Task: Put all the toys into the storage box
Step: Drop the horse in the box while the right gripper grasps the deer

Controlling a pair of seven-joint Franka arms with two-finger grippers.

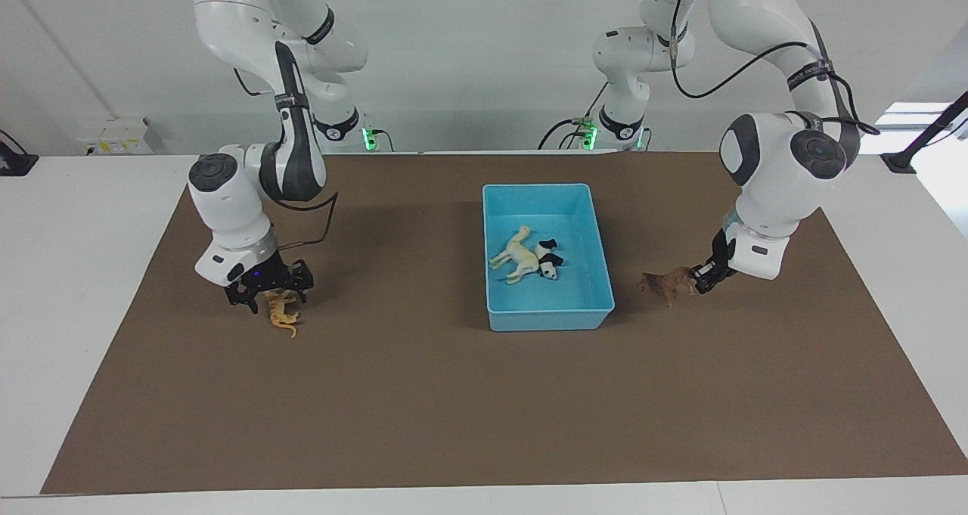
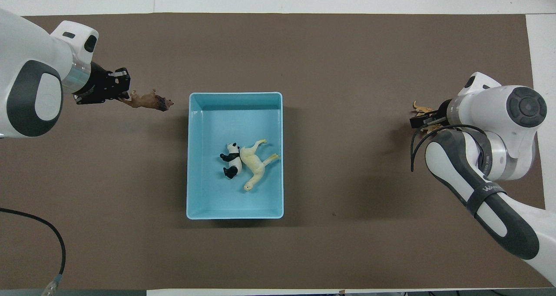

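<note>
The light-blue storage box [image 1: 548, 320] [image 2: 234, 94] stands mid-mat. In it a cream camel [image 1: 516, 256] [image 2: 256, 165] and a black-and-white panda [image 1: 550, 262] [image 2: 231, 159] lie touching. My left gripper [image 1: 699, 280] [image 2: 124, 95] is shut on the rear of the brown lion [image 1: 669, 284] [image 2: 147, 101], holding it off the mat beside the box on the left arm's side. An orange tiger [image 1: 281, 314] [image 2: 421, 110] lies on the mat toward the right arm's end. Low over it, my right gripper [image 1: 274, 300] [image 2: 423, 121] is open, its fingers either side of the tiger's upper end.
A brown mat [image 1: 484, 409] covers most of the white table. The right arm's black cable [image 1: 325, 224] loops near its wrist. Another cable [image 2: 52, 244] lies at the mat's corner nearest the left arm's base.
</note>
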